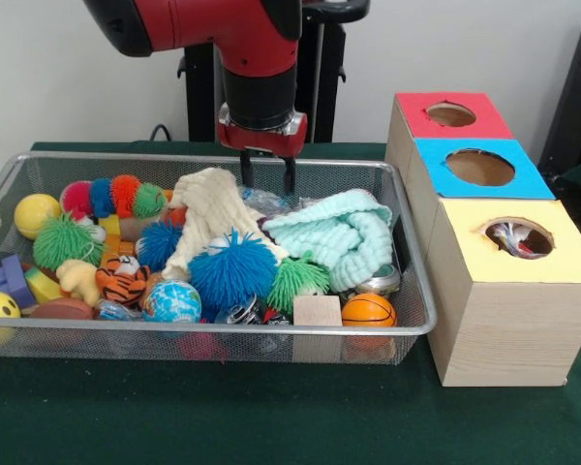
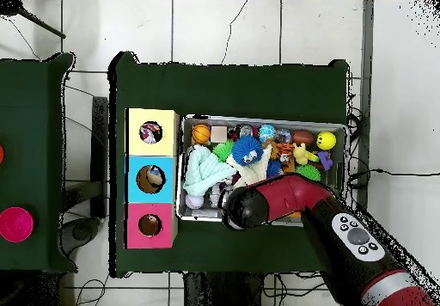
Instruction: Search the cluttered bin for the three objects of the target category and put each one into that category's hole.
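The claw (image 1: 267, 172) hangs over the far side of the bin (image 1: 421, 325); its two thin black fingers (image 1: 245, 169) stand apart, fully open, with nothing between them; the tips are just above the clear plastic to the right of the cream cloth (image 1: 210, 215), apart from it. This waffle cloth is the only one of its kind that I can see in the bin; it lies in the middle, draped over the toys. Beside it, to its right in the front view, lies one mint knitted cloth (image 1: 341, 237).

Spiky balls in the bin, I count eight: three blue (image 1: 232, 269), three green (image 1: 63, 240), one pink, one orange. There is one small basketball (image 1: 368, 310), one globe ball (image 1: 171, 301), one tiger toy (image 1: 123, 278), one wooden cube (image 1: 317, 310), and two yellow balls (image 1: 36, 214) at the left end.

Right of the bin stand three wooden boxes in a row, touching; the tops are red (image 1: 451, 115), blue (image 1: 479, 168) and yellow (image 1: 519, 240); each has one round hole. In the yellow hole (image 1: 518, 237) some white fabric with coloured spots shows. No writing can be read anywhere.
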Robot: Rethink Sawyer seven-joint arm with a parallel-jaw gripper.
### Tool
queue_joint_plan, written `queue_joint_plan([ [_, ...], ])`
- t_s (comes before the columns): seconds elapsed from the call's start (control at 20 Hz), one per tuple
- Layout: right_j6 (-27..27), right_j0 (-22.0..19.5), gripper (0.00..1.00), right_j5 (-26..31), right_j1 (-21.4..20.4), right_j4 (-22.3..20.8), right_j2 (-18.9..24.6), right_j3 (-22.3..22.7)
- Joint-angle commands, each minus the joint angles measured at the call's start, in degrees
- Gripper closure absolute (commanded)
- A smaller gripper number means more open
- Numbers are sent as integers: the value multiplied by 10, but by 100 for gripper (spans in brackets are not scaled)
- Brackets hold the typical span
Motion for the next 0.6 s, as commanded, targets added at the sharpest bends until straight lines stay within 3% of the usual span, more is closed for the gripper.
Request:
queue_joint_plan([
  [0.05, -34, 6, 0, -28, -19, -16, -12, 10],
  [0.35, -23, 8, 0, -26, -39, -5, -15, 31],
  [0.6, -14, 6, 0, -30, -11, -9, -29, 15],
])
